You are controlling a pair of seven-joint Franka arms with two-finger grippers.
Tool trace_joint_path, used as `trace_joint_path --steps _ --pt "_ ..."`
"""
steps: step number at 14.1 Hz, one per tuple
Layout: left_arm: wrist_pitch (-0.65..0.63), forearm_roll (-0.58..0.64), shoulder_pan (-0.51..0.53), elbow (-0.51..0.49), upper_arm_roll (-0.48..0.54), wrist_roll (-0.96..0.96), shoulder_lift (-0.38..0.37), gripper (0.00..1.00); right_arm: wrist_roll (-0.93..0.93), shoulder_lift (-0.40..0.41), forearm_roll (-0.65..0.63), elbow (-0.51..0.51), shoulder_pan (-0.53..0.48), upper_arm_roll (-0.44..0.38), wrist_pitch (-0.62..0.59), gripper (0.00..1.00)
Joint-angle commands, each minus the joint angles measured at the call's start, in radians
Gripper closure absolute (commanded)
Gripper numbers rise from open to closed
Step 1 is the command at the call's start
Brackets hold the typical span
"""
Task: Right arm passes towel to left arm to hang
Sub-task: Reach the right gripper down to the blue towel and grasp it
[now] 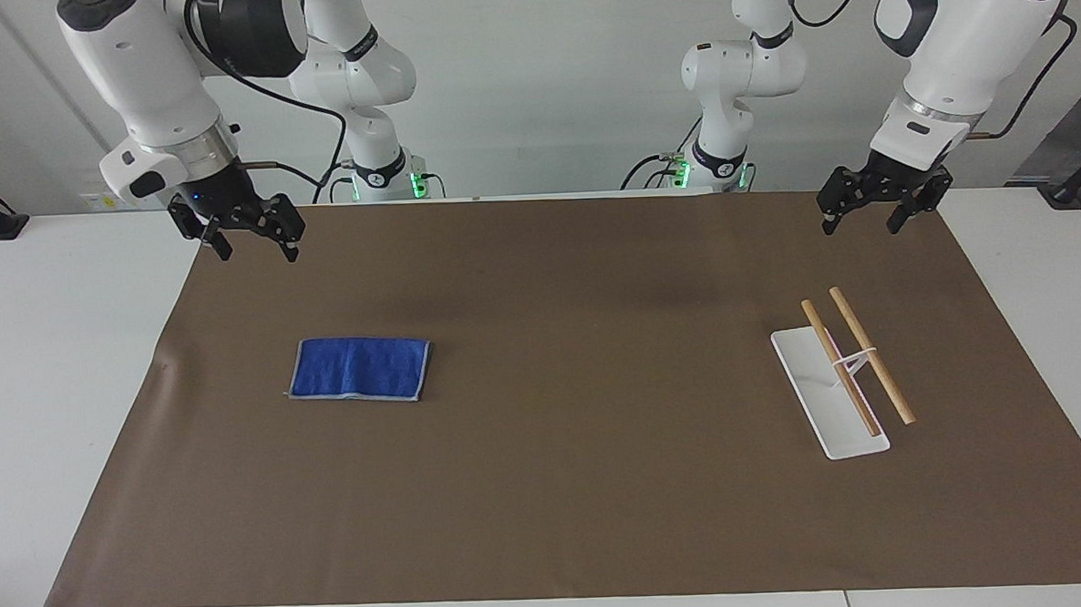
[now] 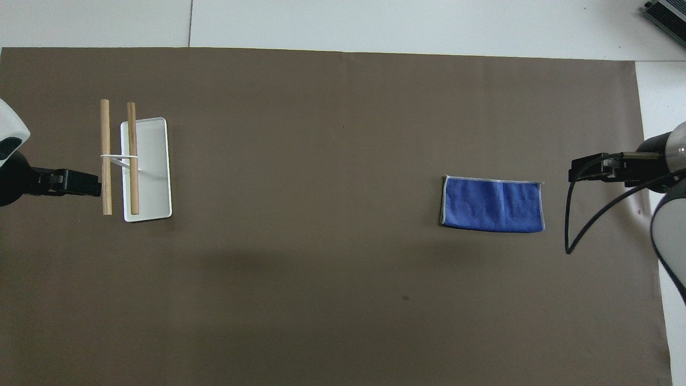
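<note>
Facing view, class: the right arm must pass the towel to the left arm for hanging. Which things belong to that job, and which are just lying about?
Belonging to the job:
- towel, flat on the mat
- right tool, open, raised
- left tool, open, waiting
- rack with two wooden rails, probably the hanging place

Just lying about:
- brown mat
- white table

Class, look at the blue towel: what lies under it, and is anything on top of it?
The towel lies flat on the brown mat. Nothing rests on it. The mat under it is covered, so whether anything is tucked beneath cannot be seen.
</note>
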Motion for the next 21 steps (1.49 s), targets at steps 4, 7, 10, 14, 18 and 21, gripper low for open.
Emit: trace_joint_path --steps 4,7,10,14,18,21 --pt "-0.002 -0.013 0.011 -0.011 -0.003 0.017 -0.012 0.0 -0.026 0.045 0.018 -0.207 0.022 0.005 0.254 0.0" --pt "0.0 -0.013 0.01 -0.011 -0.003 0.017 -0.012 0.0 -0.064 0.066 0.018 -0.325 0.025 0.005 0.446 0.0" --pt "0.0 -0.013 0.011 -0.011 -0.003 0.017 -0.012 0.0 -0.08 0.1 0.02 -0.352 0.025 0.006 0.474 0.0" --pt "-0.002 -0.013 0.011 -0.011 -0.003 0.017 -0.012 0.0 -0.109 0.126 0.075 -0.382 0.043 0.005 0.548 0.0" --pt "-0.002 -0.013 0.011 -0.011 -0.003 0.017 -0.012 0.0 -0.251 0.163 0.076 -0.389 0.051 0.005 0.591 0.0" --pt "0.0 -0.013 0.01 -0.011 -0.003 0.017 -0.012 0.0 -0.279 0.189 0.078 -0.425 0.048 0.005 0.639 0.0"
